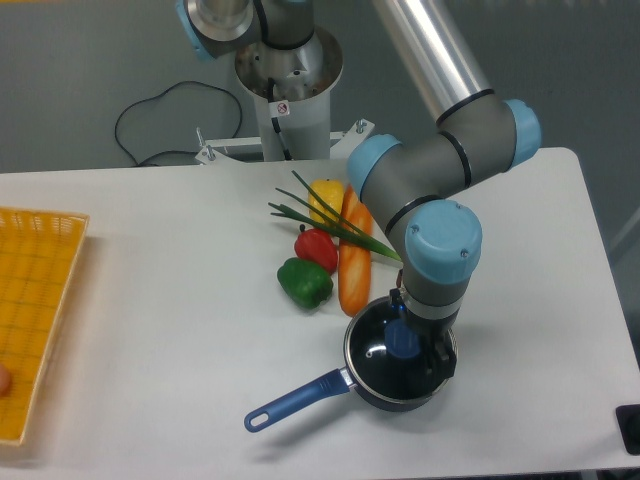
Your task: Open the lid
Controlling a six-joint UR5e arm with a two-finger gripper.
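Camera view: end effector, its opening hidden by the wrist, hovers directly above the lid's blue knob, apparently lining up to grasp it.

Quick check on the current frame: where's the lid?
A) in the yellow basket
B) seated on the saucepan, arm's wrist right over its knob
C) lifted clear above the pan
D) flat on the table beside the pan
B: the lid sits on the saucepan, its metal rim flush with the pan, and the gripper is down over the blue knob.
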